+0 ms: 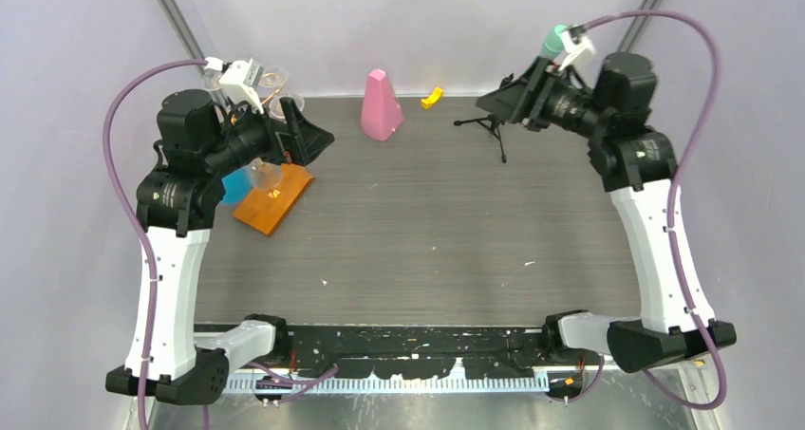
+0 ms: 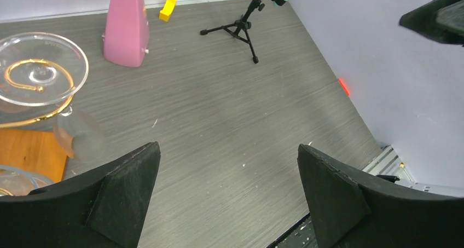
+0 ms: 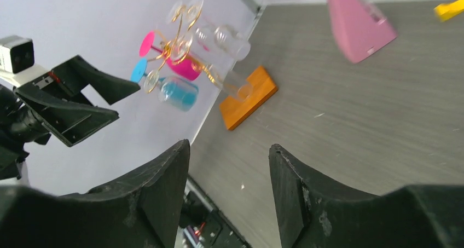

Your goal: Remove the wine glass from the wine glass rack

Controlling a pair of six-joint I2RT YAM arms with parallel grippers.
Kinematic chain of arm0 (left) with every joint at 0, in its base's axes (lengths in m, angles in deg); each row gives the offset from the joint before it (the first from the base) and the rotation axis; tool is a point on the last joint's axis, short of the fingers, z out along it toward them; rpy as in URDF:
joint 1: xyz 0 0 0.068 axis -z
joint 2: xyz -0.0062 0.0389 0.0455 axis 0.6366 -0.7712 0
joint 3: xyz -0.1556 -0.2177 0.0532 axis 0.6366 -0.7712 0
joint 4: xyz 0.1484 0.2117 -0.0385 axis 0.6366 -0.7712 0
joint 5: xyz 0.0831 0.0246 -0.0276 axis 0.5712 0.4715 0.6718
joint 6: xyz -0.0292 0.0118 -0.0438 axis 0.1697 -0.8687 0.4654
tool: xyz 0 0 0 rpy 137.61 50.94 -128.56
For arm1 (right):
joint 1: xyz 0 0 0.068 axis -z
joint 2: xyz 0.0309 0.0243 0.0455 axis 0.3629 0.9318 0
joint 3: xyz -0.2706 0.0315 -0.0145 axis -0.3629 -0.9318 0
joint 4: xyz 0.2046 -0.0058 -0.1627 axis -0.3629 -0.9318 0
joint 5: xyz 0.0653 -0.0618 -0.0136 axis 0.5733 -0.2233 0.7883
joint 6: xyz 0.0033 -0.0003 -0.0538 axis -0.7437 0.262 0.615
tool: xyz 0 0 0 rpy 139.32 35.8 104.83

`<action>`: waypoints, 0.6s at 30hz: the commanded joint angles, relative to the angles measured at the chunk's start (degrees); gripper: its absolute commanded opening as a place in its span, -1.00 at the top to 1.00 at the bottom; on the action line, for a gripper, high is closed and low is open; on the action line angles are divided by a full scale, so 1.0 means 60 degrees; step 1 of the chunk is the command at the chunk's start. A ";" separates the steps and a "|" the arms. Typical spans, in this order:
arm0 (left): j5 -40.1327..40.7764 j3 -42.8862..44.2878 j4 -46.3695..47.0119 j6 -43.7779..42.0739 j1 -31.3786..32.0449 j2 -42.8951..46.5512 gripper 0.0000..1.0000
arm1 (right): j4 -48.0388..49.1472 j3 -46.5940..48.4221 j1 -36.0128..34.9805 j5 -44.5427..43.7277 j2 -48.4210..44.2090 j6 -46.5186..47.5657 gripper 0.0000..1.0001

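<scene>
Left claw (image 2: 227, 146) wide open, empty, just beside wine glass rack (image 1: 275, 200) at tabletop (image 1: 427, 231) edge; right claw (image 3: 230, 149) half open, empty, well apart.

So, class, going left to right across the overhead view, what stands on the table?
wine glass rack → pink metronome → small yellow block → black tripod
</scene>
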 commanded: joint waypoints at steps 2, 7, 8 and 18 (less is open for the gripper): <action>0.0205 -0.0318 0.0313 -0.0028 -0.0027 0.0484 -0.99 | 0.1328 -0.0722 -0.1766 -0.1336 0.0295 -0.0995 -0.21; 0.0370 -0.0373 0.0168 -0.0136 -0.0027 0.0727 -0.99 | 0.3921 -0.1905 -0.2718 -0.2542 0.0768 -0.3341 -0.23; 0.0388 -0.0337 0.0125 -0.0188 -0.0025 0.0778 -0.99 | 0.4228 -0.2015 -0.2896 -0.2838 0.0988 -0.3638 -0.25; 0.3755 0.0271 -0.0048 -0.0245 -0.0027 0.1547 -0.99 | 0.5393 0.0352 -0.4443 -0.4026 0.4370 -0.5771 -0.55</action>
